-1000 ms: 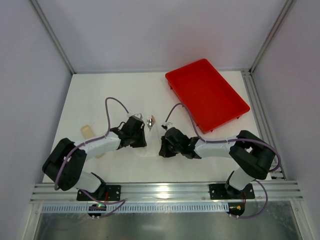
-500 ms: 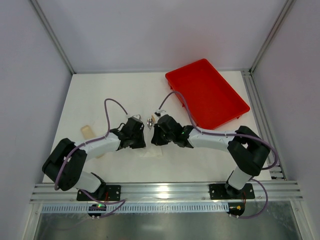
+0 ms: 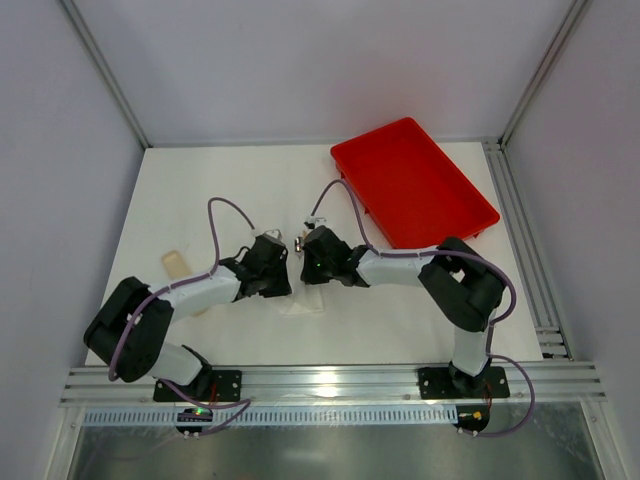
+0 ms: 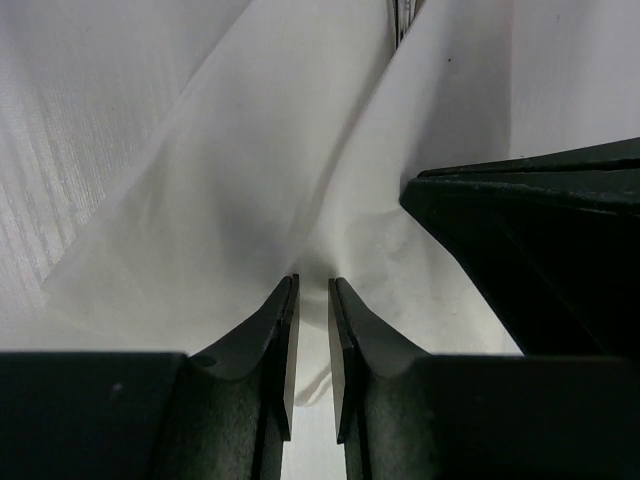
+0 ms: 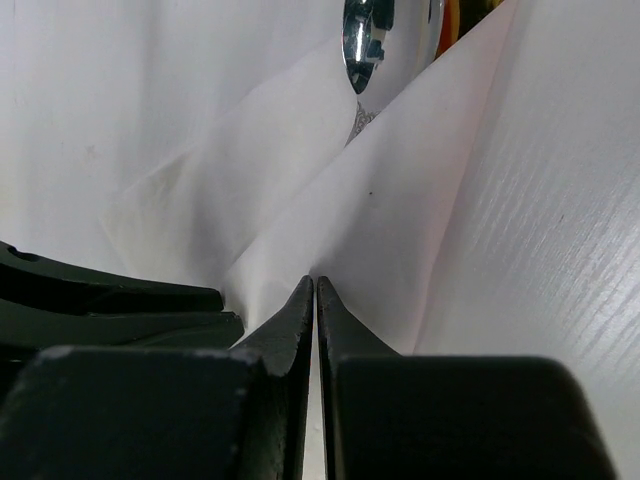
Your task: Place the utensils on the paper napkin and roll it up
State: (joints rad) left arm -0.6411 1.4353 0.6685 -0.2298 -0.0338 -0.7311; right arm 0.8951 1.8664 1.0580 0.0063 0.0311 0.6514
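The paper napkin [image 3: 304, 304] lies at the table's centre, its sides lifted into folds over the utensils [image 3: 299, 243]. Only parts of the utensils show. In the right wrist view a silver utensil head [image 5: 365, 40] pokes out between the napkin's folds [image 5: 400, 220]. My left gripper [image 3: 283, 264] and right gripper [image 3: 308, 262] meet side by side over the napkin. The left gripper [image 4: 312, 285] is over the napkin [image 4: 280, 180], its jaws a narrow slit apart. The right gripper [image 5: 315, 283] is shut on a napkin edge.
A red tray [image 3: 415, 190] lies at the back right, behind the right arm. A tan flat object [image 3: 176, 265] lies at the left, partly under the left arm. The right gripper's black body [image 4: 540, 250] fills the right of the left wrist view.
My right gripper has moved left and slightly back across the napkin until it sits next to the left gripper. The left gripper has barely moved.
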